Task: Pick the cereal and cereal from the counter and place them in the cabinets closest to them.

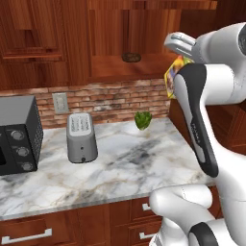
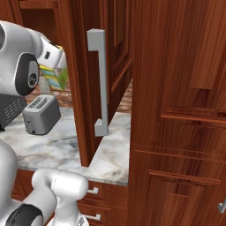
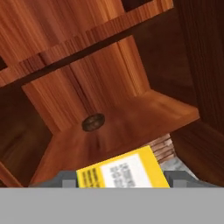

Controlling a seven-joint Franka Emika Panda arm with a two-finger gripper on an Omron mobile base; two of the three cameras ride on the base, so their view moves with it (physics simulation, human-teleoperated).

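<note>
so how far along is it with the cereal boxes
Nothing looks stowed yet: the open cabinet shelf holds a small dark round object and no box. In hand: the claw is shut on the yellow cereal box, raised in front of that shelf. Left: set it inside, then fetch the second box, which I can't spot on the counter.

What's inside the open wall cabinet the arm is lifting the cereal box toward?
On the cabinet shelf sits one small dark round object. The yellow cereal box in the gripper hides the shelf's near edge.
</note>
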